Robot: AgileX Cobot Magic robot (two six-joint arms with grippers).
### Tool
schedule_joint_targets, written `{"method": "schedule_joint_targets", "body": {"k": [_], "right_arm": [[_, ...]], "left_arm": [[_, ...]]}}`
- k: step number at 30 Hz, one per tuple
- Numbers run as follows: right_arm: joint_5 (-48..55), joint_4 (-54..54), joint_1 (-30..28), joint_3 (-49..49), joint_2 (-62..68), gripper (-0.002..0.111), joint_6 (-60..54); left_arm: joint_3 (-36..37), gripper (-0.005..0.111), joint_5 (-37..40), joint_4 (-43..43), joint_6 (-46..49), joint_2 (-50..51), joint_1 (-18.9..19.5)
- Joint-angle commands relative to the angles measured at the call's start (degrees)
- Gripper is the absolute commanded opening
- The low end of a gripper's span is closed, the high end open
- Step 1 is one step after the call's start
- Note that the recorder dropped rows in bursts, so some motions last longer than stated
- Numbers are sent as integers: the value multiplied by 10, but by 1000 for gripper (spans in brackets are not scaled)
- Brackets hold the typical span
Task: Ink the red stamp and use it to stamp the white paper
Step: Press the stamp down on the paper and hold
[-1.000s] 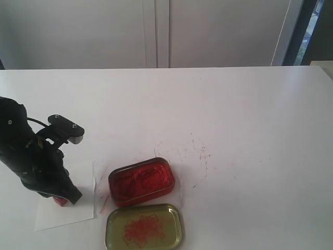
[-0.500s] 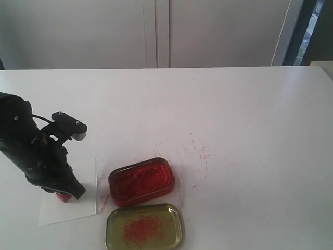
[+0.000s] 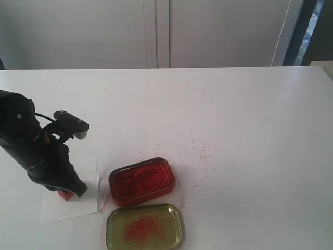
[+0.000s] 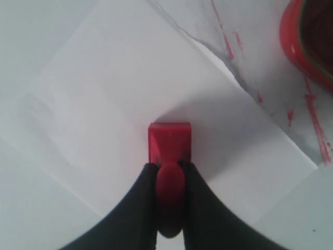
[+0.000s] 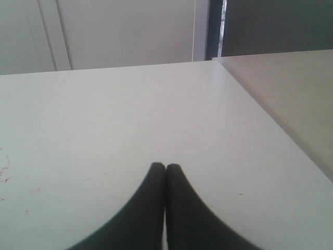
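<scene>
While the left pincer [image 4: 169,165] clasps the red stamp [image 4: 169,141] by its narrow handle, the square base appears to rest flat on the white paper [image 4: 99,94], at the left of the worktop [image 3: 234,120]. Judged from this, the pressing step is in hand. The inking is presumably done, and lifting the stamp to reveal a print remains. No mark shows on the exposed part of the sheet. Just right of the paper stands the open tin of red ink [image 3: 140,181], and nearer the camera and close beside it lies a shallow gold tray [image 3: 144,227] smeared with red. Faint red and grey scribbles [image 3: 200,152] stain the white worktop beside the tin, and the surface further right is bare. The right pincer [image 5: 165,167], seen only in its own wrist view, is clenched on nothing above plain worktop. Pale cabinet doors [image 3: 156,31] close the background, with a dark frame [image 3: 304,31] at far right.
</scene>
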Motion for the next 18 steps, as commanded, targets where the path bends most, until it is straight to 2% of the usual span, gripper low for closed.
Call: {"method": "schedule_joint_targets", "body": {"k": [1,18], "right_arm": [[-7,0,-1,3,-2,0,2],[-9,0,-1,3,-2,0,2]], "left_arm": [[28,0,-4,0,-1,60,1],[28,0,7,0,0,60,1]]}}
